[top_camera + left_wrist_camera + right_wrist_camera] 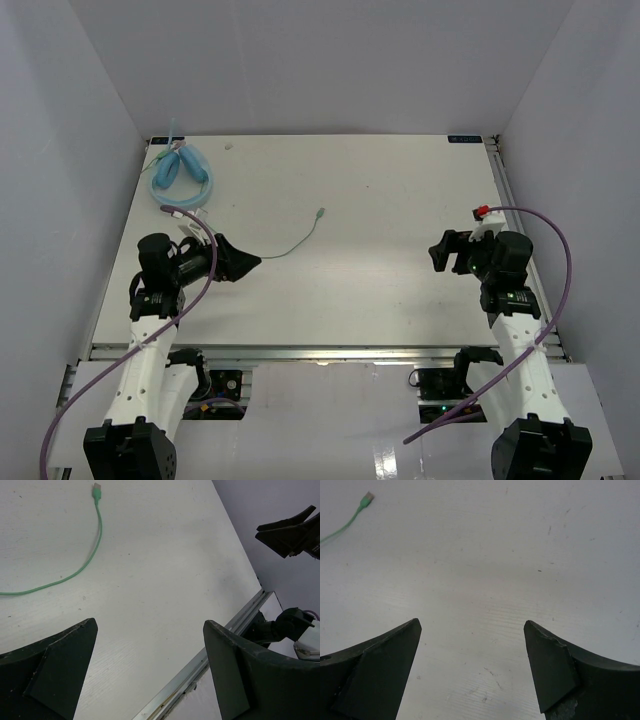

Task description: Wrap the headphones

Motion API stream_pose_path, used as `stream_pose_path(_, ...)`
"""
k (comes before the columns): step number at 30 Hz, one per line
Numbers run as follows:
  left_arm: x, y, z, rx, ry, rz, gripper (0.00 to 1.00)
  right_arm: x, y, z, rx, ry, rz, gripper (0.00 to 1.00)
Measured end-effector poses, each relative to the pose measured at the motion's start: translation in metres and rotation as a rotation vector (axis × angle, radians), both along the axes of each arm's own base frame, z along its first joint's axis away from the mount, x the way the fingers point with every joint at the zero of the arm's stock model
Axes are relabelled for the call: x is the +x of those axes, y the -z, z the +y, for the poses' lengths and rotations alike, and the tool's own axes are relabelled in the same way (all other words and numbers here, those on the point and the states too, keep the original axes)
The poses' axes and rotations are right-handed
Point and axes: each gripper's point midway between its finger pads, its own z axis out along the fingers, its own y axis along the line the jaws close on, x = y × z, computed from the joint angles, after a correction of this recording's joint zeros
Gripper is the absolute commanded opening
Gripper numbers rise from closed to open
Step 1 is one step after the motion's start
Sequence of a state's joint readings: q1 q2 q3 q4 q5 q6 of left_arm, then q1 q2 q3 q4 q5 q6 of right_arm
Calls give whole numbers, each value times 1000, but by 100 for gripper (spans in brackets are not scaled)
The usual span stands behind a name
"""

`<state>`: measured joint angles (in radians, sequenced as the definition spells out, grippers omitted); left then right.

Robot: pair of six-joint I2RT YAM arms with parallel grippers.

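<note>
We are seeing the headphones [180,172] lying in the far left corner, their cord [101,530] trailing toward the tabletop's middle. We are holding the left gripper [243,262] and right gripper [440,252] spread wide, both empty.

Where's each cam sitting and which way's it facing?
Top external: above and behind the bases, looking down on the table; both arms, left end effector, right end effector.
Left wrist: on left arm, facing across table toward right arm; own fingers low.
Right wrist: on right arm, facing down at table; own fingers low.
Shared: plug in all three.
</note>
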<state>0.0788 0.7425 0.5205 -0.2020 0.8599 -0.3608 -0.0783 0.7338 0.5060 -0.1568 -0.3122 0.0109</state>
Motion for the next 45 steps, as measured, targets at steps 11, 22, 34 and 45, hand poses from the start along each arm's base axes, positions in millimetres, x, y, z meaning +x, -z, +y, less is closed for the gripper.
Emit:
stream_pose_path(11, 23, 27, 36, 81, -278, 118, 97, -41, 8, 68, -92, -678, -132, 90)
stream_pose_path(22, 88, 52, 145, -129, -801, 555, 94, -42, 23, 70, -75, -716, -84, 90)
stream_pose_path(34, 194, 74, 236, -188, -1199, 851, 86, -43, 14, 69, -97, -714, -126, 90)
stream_pose_path(45, 211, 146, 226, -175, -1210, 1074, 86, -42, 19, 68, -94, -709, -106, 90)
